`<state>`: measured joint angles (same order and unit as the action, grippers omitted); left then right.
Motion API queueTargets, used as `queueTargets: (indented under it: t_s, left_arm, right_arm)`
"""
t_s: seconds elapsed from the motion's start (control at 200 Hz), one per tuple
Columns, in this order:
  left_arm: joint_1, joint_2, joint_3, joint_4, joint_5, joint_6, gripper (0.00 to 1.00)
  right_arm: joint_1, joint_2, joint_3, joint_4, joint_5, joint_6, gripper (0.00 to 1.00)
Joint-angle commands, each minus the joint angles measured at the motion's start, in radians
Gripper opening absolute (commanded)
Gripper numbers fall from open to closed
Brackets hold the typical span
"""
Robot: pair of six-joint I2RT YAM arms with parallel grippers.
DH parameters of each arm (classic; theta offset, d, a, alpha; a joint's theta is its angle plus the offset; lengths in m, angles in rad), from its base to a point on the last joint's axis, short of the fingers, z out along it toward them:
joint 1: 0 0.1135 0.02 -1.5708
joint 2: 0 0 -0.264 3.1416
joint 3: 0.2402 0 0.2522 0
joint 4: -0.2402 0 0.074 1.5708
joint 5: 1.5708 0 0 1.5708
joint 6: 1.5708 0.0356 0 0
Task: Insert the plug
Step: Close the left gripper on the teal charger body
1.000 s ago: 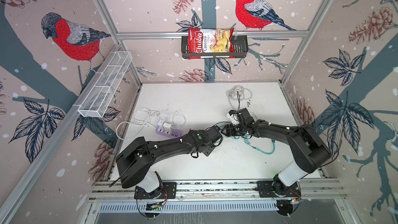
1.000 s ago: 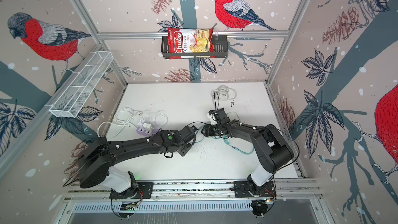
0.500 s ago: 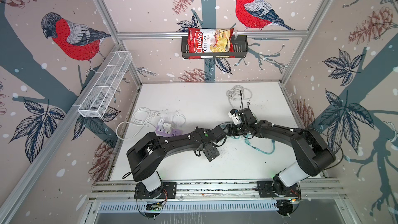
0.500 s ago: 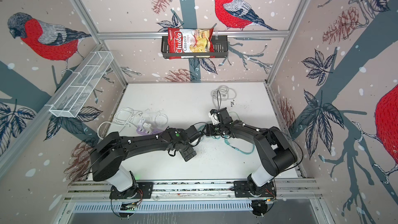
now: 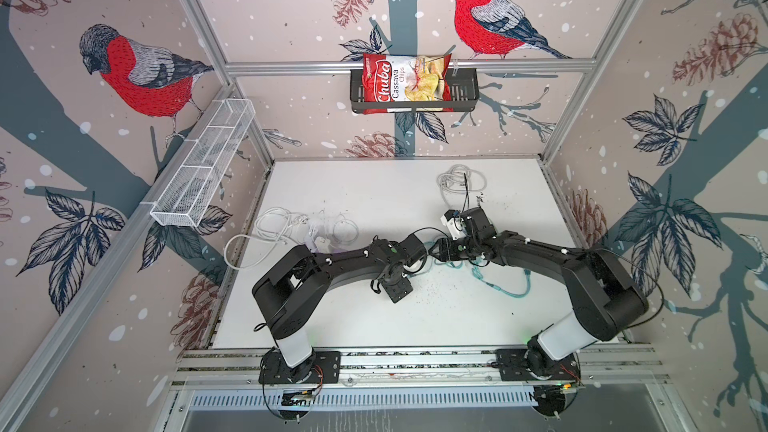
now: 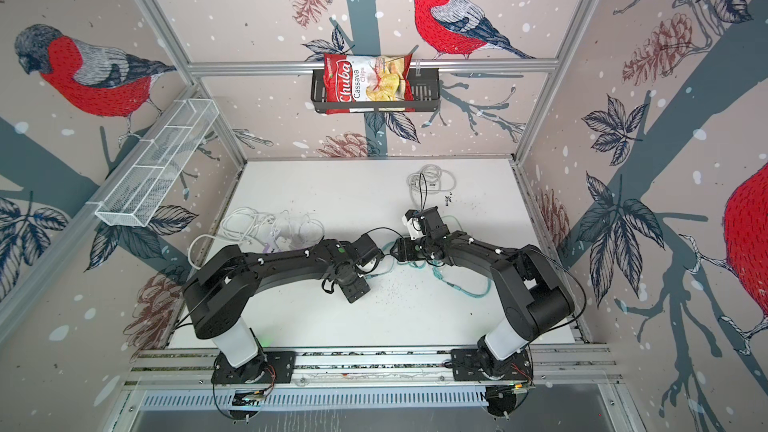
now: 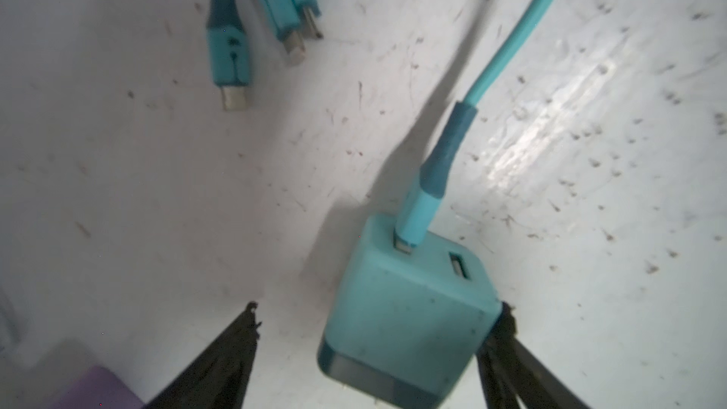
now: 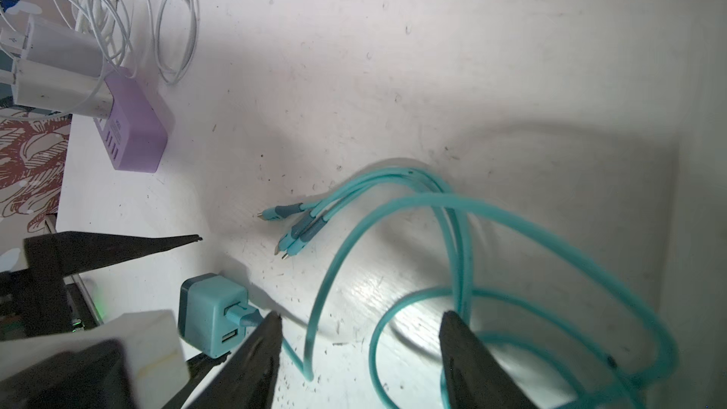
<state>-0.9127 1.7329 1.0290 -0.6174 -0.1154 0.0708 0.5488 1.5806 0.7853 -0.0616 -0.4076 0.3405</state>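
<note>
In the left wrist view a teal charger cube (image 7: 409, 316) stands on the white table, with the teal cable's plug (image 7: 415, 218) seated in one of its two ports. My left gripper (image 7: 378, 305) is open around the cube. One finger touches the cube's side and a wide gap separates the other finger from it. In the right wrist view the same cube (image 8: 208, 316) and plug (image 8: 240, 314) lie beside my right gripper (image 8: 360, 315), which is open over loops of teal cable (image 8: 452, 206). In both top views the two grippers (image 5: 428, 250) (image 5: 442, 248) meet mid-table and hide the cube.
Three loose teal connector ends (image 8: 287, 230) lie past the cube. A purple power strip (image 8: 133, 131) with white chargers (image 8: 59, 57) and tangled white cables (image 5: 291, 226) sits to the left. A white cable coil (image 5: 461, 180) lies at the back.
The left arm's elbow has risen and swung toward the middle, and its wrist has rolled. The right arm has stayed almost still.
</note>
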Motion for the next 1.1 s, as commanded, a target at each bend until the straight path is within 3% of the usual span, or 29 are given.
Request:
queueTargets:
  t_s: [0.0,0.135,0.38,0.69,1.096]
  left_arm:
    - [0.001,0.021,-0.006,0.006,0.028,0.017,0.77]
    - [0.001,0.020,-0.021,0.025,0.037,0.015,0.75]
    - [0.000,0.044,-0.017,0.016,0.045,0.009,0.58]
    - [-0.001,0.039,-0.012,-0.002,0.057,-0.011,0.43]
    - [-0.002,-0.035,-0.017,0.103,-0.001,-0.054,0.25]
  right_arm:
    - [0.002,-0.005,0.005,-0.001,-0.010,-0.006,0.65]
    - [0.005,-0.004,0.012,-0.012,-0.010,-0.010,0.64]
    - [0.006,-0.003,0.017,-0.018,-0.010,-0.013,0.64]
    - [0.008,-0.036,0.005,-0.029,-0.005,0.005,0.64]
    - [0.023,-0.253,-0.088,-0.089,0.039,0.087,0.66]
